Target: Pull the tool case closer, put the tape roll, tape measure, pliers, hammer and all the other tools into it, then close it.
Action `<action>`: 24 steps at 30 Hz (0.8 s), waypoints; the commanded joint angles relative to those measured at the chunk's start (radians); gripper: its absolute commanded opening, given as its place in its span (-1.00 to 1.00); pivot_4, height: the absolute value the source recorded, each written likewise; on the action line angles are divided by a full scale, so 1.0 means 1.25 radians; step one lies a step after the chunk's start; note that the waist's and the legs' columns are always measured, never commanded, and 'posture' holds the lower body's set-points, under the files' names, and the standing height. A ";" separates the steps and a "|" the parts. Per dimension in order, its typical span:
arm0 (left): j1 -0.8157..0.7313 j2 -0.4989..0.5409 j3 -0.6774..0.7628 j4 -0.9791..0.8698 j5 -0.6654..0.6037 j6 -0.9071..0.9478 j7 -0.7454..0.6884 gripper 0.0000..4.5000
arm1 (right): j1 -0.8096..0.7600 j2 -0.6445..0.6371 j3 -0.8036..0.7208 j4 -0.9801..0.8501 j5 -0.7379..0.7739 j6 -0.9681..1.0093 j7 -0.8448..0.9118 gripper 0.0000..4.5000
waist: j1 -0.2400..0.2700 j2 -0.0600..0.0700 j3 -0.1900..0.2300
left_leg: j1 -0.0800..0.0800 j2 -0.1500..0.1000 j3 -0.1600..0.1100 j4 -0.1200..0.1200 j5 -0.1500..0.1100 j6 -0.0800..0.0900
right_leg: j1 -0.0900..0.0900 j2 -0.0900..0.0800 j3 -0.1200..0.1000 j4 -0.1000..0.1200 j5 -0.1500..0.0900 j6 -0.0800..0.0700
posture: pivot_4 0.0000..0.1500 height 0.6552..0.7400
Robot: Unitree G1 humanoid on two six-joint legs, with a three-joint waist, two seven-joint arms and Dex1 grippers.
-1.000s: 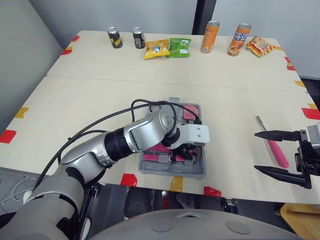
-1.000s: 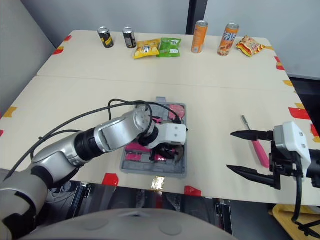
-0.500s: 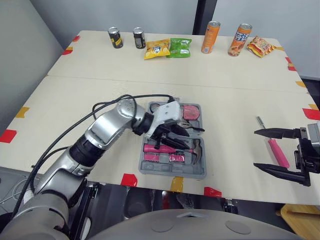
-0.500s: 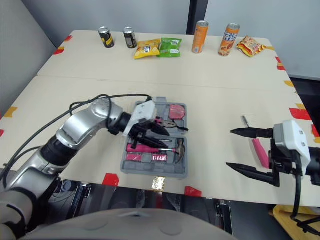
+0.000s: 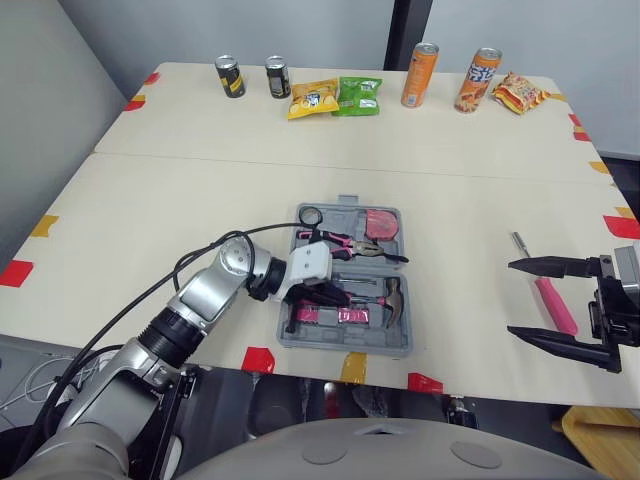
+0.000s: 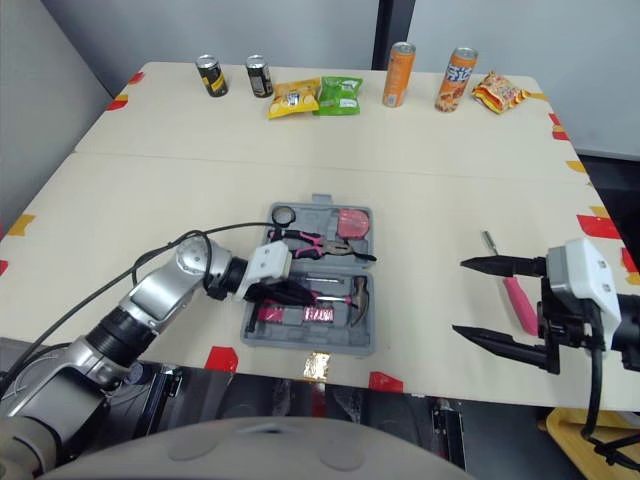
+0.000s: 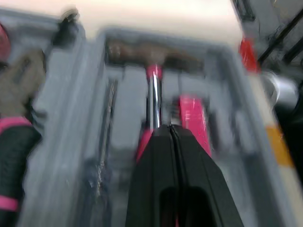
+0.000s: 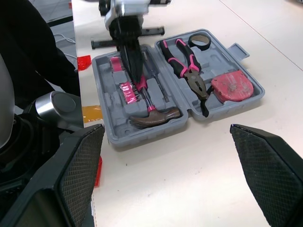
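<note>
The left arm reaches in low from the near left corner of the table (image 5: 200,200), elbow bent and forearm angled toward the middle, so that its wrist sits at the near-left corner of the tool case (image 5: 340,343). The left gripper (image 7: 171,130) points into the case with its two black fingers pressed flat together and nothing between them; their tips lie over the pink grip of the hammer (image 8: 154,117), though contact cannot be confirmed. The right arm is held well apart, at the right end of the table near the front edge, its right gripper (image 5: 510,300) spread wide and empty. A pink-handled screwdriver (image 5: 555,305) lies on the tabletop beneath those spread fingers. The tool case is grey moulded plastic, lying open and flat near the front edge of the table, just behind strips of red and yellow tape (image 5: 353,367). Its near half holds the hammer lying on its side, head toward the robot's right, with short pink pieces in slots beside it. The far half holds the black tape roll (image 8: 201,41) in one corner, the red tape measure (image 8: 232,85) in the other, and the pliers (image 8: 182,61) with pink and black handles lying between them. Drink cans (image 5: 420,75) and snack bags (image 5: 359,94) line the far edge.
</note>
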 commanded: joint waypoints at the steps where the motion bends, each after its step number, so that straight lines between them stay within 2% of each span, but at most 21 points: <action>1: 0.023 0.009 -0.048 0.094 0.101 -0.041 0.024 -0.97 | -0.010 -0.009 -0.012 -0.003 0.010 0.000 0.002 1.00 | 0.001 0.002 -0.004 | 0.001 0.000 0.000 0.000 0.000 0.000 | 0.001 0.000 0.000 0.000 0.000 0.000 | 1.00 1.00; 6: 0.049 -0.020 0.003 0.084 0.050 -0.042 0.041 -0.97 | -0.018 0.005 0.009 -0.022 0.017 0.008 -0.015 1.00 | 0.000 0.006 -0.010 | 0.004 -0.003 0.000 0.000 0.000 0.002 | 0.006 -0.003 0.000 -0.001 0.000 0.001 | 1.00 1.00; 10: 0.086 -0.055 0.123 -0.002 -0.091 0.040 0.069 -0.97 | -0.037 0.059 0.062 -0.045 0.004 -0.009 -0.084 1.00 | -0.004 0.007 -0.010 | 0.010 -0.003 0.001 -0.003 0.000 0.002 | 0.009 -0.004 0.000 -0.002 0.000 0.001 | 1.00 1.00; 14: 0.130 -0.085 0.242 -0.082 -0.199 0.097 0.129 -0.97 | -0.044 0.143 0.140 -0.063 -0.054 -0.040 -0.181 1.00 | -0.007 0.006 -0.008 | 0.004 -0.003 0.000 -0.004 0.000 0.002 | 0.004 -0.003 0.000 -0.001 0.000 0.000 | 1.00 1.00; 18: 0.185 -0.116 0.374 -0.126 -0.249 0.086 0.234 -0.97 | -0.052 0.236 0.221 -0.071 -0.100 -0.058 -0.292 1.00 | -0.010 0.006 -0.008 | -0.001 -0.003 0.001 -0.003 0.000 0.003 | -0.001 -0.003 0.000 -0.002 0.000 0.001 | 1.00 1.00; 24: 0.257 -0.098 0.503 -0.148 -0.287 0.051 0.269 -0.97 | -0.074 0.349 0.291 0.009 -0.179 -0.125 -0.405 1.00 | -0.026 0.005 -0.006 | -0.001 -0.003 0.001 -0.004 0.000 0.002 | -0.001 -0.003 0.000 -0.002 0.000 0.001 | 1.00 1.00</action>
